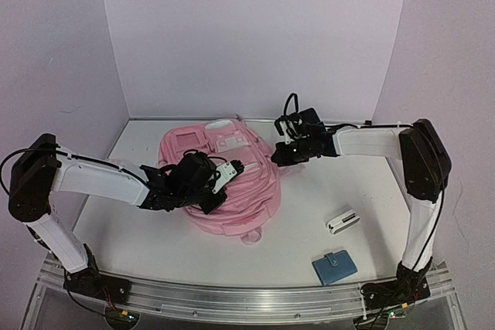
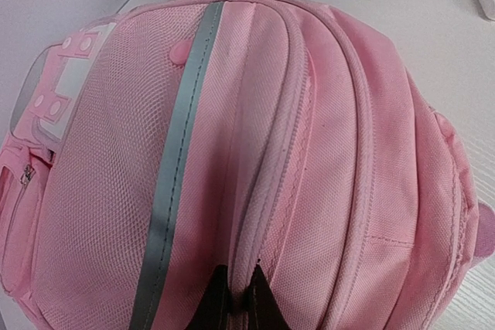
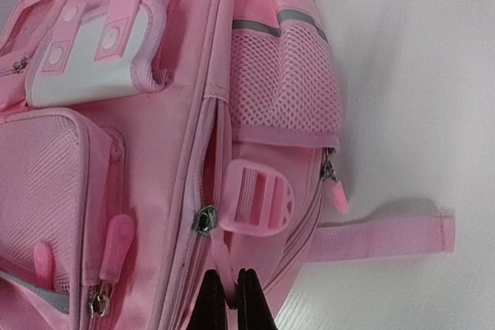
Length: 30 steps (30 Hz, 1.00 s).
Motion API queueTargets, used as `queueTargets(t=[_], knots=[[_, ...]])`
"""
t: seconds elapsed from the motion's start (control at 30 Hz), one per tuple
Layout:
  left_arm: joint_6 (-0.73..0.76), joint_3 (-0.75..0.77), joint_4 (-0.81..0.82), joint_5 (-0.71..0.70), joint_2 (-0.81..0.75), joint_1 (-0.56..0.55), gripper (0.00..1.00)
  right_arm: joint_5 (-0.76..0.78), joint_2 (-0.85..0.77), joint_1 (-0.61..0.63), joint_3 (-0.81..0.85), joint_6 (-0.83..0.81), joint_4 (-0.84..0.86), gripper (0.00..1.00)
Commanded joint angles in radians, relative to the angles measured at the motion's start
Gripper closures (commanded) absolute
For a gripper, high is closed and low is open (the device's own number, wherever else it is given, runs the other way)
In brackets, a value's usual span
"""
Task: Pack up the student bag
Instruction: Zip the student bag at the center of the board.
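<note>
The student bag (image 1: pixel 241 208), a large pink backpack with pale grey trim, lies flat in the middle of the table. My left gripper (image 1: pixel 237 168) rests on its top. In the left wrist view that gripper (image 2: pixel 242 301) is shut, pinching the raised zip seam (image 2: pixel 271 168) of the bag (image 2: pixel 371 160). My right gripper (image 1: pixel 276 155) is at the bag's far right side. In the right wrist view it (image 3: pixel 232 301) is shut on a pink zip pull strap (image 3: pixel 223 264) that hangs from a metal slider (image 3: pixel 203 219), beside a pink plastic buckle (image 3: pixel 259 199).
A small white box (image 1: pixel 341 222) and a blue wallet (image 1: pixel 334 267) lie on the table to the right of the bag, near the front. A loose pink strap (image 3: pixel 387 237) trails from the bag onto the tabletop. White walls enclose the back and sides.
</note>
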Motion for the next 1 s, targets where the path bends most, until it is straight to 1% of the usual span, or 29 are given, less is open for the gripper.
queueTargets(t=[0.0,0.17,0.43,0.5,0.53,0.57,0.6,0.63,0.67,0.73,0.77,0.8,0.83,0.97], knots=[[-0.043,-0.018,-0.105,0.035,-0.022,-0.03,1.0,0.031,0.084,-0.047,0.156,-0.137,0.057,1.0],[-0.063,-0.014,-0.114,0.042,-0.011,-0.035,1.0,0.003,0.185,-0.048,0.281,-0.171,0.056,1.0],[-0.096,-0.008,-0.135,0.034,-0.001,-0.05,1.0,-0.017,0.289,-0.049,0.428,-0.154,0.059,1.0],[-0.13,-0.004,-0.14,0.016,-0.003,-0.05,1.0,-0.017,0.3,-0.049,0.452,-0.14,0.056,1.0],[-0.167,0.003,-0.145,-0.005,-0.008,-0.049,0.99,-0.017,0.294,-0.048,0.451,-0.132,0.055,0.97],[-0.21,0.013,-0.156,-0.03,-0.014,-0.048,0.95,-0.018,0.28,-0.048,0.437,-0.123,0.056,0.9],[-0.259,0.024,-0.176,-0.053,-0.023,-0.048,0.85,-0.016,0.265,-0.049,0.418,-0.112,0.055,0.85],[-0.312,0.04,-0.199,-0.067,-0.033,-0.047,0.74,-0.016,0.246,-0.049,0.4,-0.099,0.055,0.77],[-0.367,0.059,-0.224,-0.07,-0.044,-0.045,0.65,-0.022,0.223,-0.048,0.381,-0.086,0.055,0.67],[-0.482,0.102,-0.295,-0.045,-0.071,-0.031,0.5,-0.057,0.176,-0.048,0.321,-0.066,0.055,0.51],[-0.534,0.121,-0.336,-0.027,-0.085,-0.018,0.44,-0.089,0.158,-0.049,0.294,-0.057,0.055,0.46],[-0.595,0.141,-0.361,-0.011,-0.096,-0.008,0.38,-0.119,0.142,-0.049,0.278,-0.047,0.054,0.41],[-0.648,0.154,-0.393,-0.001,-0.111,0.007,0.33,-0.137,0.131,-0.049,0.262,-0.037,0.053,0.4],[-0.848,0.156,-0.476,0.081,-0.188,0.096,0.19,-0.177,0.12,-0.048,0.206,-0.007,0.05,0.38]])
